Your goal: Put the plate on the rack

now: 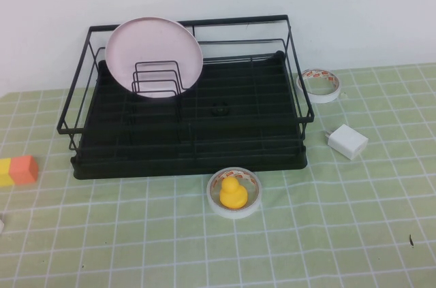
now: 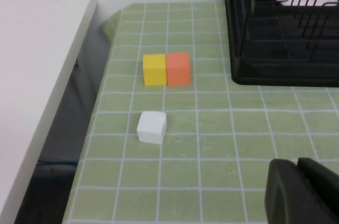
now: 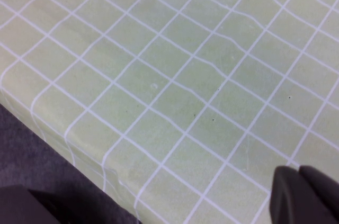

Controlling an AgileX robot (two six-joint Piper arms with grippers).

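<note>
While both my arms sit parked outside the high view, each wrist camera catches only a dark corner of its own gripper: the left gripper (image 2: 304,189) hangs above the green checked cloth (image 1: 354,233) at the table's left edge, the right gripper (image 3: 304,195) above bare cloth at a table edge. Both pincers are fully shut; nothing shows in their hold.

Nearest, at 6 o'clock from the rack, a yellow duck (image 1: 232,193) sits inside a white tape ring (image 1: 234,194). At 9 o'clock, a yellow block (image 2: 154,69) touches an orange block (image 2: 178,68), with a white cube (image 2: 152,127) nearby. At 3 o'clock lies a white charger (image 1: 347,141); beyond it, a second tape ring (image 1: 320,84).

The rack (image 1: 187,145) occupies mid-table. The plate (image 1: 154,56) stands tilted on edge in the rack's far-left upright loops.
</note>
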